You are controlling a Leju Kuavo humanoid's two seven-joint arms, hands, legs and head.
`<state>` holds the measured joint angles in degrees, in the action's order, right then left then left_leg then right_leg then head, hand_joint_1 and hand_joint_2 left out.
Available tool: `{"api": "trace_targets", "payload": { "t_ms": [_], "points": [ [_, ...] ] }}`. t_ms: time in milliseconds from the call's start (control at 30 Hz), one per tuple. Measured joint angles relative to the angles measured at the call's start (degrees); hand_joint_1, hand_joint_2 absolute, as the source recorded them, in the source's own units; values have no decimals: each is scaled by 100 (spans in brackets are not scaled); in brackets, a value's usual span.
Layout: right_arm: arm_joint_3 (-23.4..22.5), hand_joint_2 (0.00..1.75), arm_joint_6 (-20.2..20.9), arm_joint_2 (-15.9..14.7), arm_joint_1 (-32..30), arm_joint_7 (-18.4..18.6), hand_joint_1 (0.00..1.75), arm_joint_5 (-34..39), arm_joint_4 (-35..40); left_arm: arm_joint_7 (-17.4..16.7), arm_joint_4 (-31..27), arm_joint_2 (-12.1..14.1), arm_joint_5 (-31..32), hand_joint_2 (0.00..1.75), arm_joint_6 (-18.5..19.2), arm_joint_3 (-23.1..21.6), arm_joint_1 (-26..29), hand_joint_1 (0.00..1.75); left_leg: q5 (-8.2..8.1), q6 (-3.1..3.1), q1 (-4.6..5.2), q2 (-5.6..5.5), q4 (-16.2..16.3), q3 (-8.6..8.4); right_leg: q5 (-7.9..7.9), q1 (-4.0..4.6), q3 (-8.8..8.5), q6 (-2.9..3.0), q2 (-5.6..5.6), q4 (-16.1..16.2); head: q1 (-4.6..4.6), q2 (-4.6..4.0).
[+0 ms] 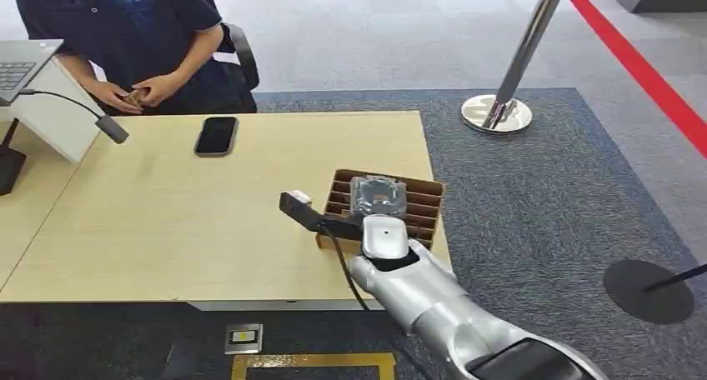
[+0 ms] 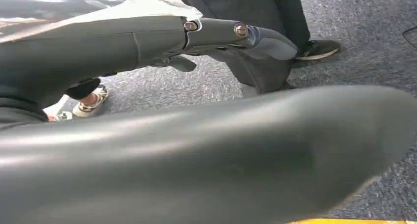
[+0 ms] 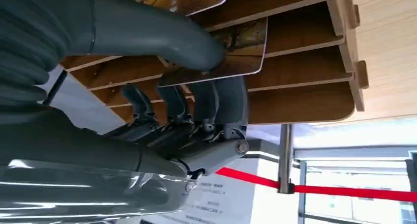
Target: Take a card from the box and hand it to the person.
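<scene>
the right hand (image 3: pixel 196 86) has its thumb and fingers clamped on a card (image 3: pixel 236 54) that sits in a slot of the brown slotted box (image 1: pixel 421 203) at the table (image 1: pixel 167 222) edge. a tilted pull could jam the card against the dividers or drag the box off the edge. the left hand (image 2: pixel 196 42) hangs low, whether its fingers are closed i cannot tell.

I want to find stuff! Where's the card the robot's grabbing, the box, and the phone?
card (image 3: pixel 246 49): right wrist view, its pictured face beside the thumb.
box (image 1: pixel 421 198): head view, slotted top at the right.
phone (image 1: pixel 217 136): head view, middle of its dark screen.
</scene>
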<state>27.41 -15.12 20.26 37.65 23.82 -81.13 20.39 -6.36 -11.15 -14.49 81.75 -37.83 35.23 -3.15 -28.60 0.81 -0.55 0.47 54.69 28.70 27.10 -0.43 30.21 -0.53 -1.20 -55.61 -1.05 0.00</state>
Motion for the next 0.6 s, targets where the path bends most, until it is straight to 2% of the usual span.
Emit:
{"api": "trace_targets", "payload": {
  "t_ms": [100, 233, 400, 600],
  "points": [
    [-2, 175, -72, 0, -2, -46, 152, -4, 9, 0, 0, 0, -4, 0, 0, 0, 0, 0, 0, 0, 0, 0, 0, 0, 0, 0, 0, 0, 0, 0, 0, 0],
    [-13, 175, -182, 4, -15, -193, 145, -17, 77, 0, 0, 0, -37, 0, 0, 0, 1, 0, 0, 0, 0, 0, 0, 2, 0, 0, 0, 0, 0, -1, 0, 0],
    [-18, 175, -208, 35, -16, -647, 143, 409, 486, 0, 0, 0, -94, 0, -26, 2, 2, 0, 0, 0, 0, 0, 0, 2, 0, 0, 1, 0, 0, -1, 0, 0],
    [-18, 175, -339, 48, -14, -1025, 140, 686, 1124, 0, 0, 0, -125, 0, -63, 9, 3, 0, 0, 0, 0, 0, 0, 2, 0, 0, 2, 0, 0, -1, 0, 0]
  ]
}}
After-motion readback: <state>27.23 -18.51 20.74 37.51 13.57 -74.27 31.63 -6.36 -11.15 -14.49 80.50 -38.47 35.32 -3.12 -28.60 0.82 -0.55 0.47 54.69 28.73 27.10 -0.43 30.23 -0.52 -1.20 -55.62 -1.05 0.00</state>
